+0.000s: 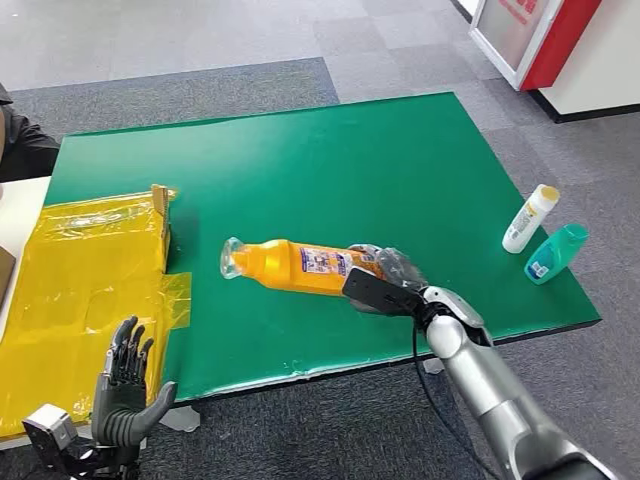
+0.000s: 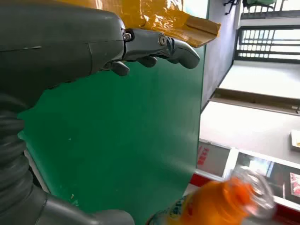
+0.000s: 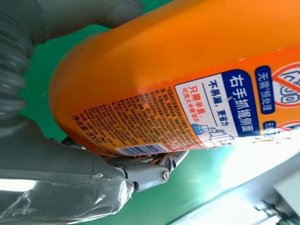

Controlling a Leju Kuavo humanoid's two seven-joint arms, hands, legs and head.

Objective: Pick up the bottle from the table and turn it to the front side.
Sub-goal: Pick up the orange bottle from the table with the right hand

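Grip is established: the right hand [image 1: 385, 280] wraps the base end of the orange bottle [image 1: 302, 266], which is held on its side above the green table [image 1: 392, 150], cap toward the yellow-wrapped box [image 1: 83, 280]. The left hand [image 1: 128, 390] hovers off the near left corner, fingers spread, holding nothing. For a clean turn, stay clear of the table and roll the wrist steadily, keeping firm pressure on the slick body.

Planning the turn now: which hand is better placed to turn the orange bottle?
Right. The right hand is already closed around the base end of the orange bottle held above the green table. The left hand is open, off by the yellow bag.
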